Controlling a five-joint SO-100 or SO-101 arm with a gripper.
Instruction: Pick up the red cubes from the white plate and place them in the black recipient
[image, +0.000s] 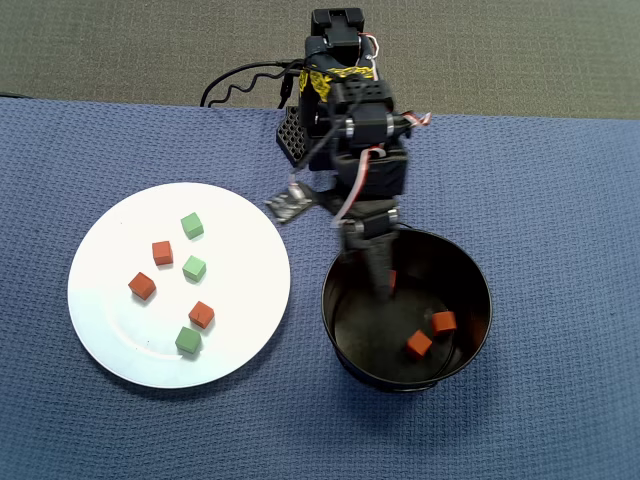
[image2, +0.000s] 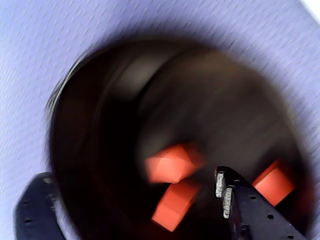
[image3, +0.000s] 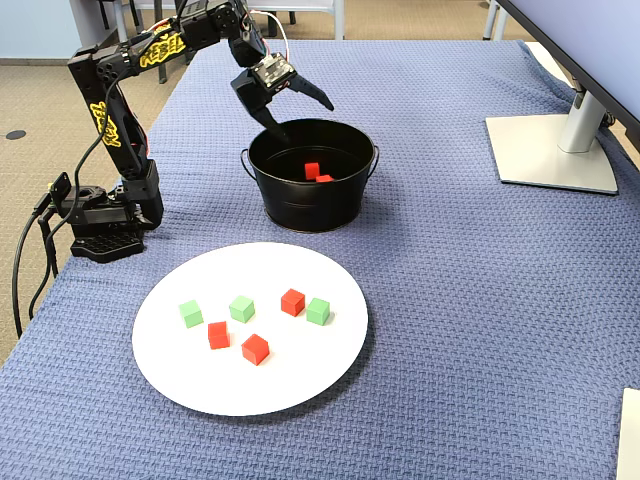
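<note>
Black recipient (image3: 312, 190) held 3 red cubes (image2: 170, 162); tool (image3: 305, 115) hung open above it, empty. 3 red cubes remained on white plate (image: 110, 250).

Three small matte green cubes (image: 192, 225) (image: 194, 268) (image: 187, 341) lie well apart. A blue woven cloth (image3: 480, 300) covers the bench. A grey monitor stand (image3: 555, 150) rests at the fixed view's right edge.

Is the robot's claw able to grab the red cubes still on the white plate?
Probably yes. The three red cubes lie uncovered on the white plate, apart from the green cubes, with nothing over them. The open gripper is at the black pot, beside the plate.
</note>
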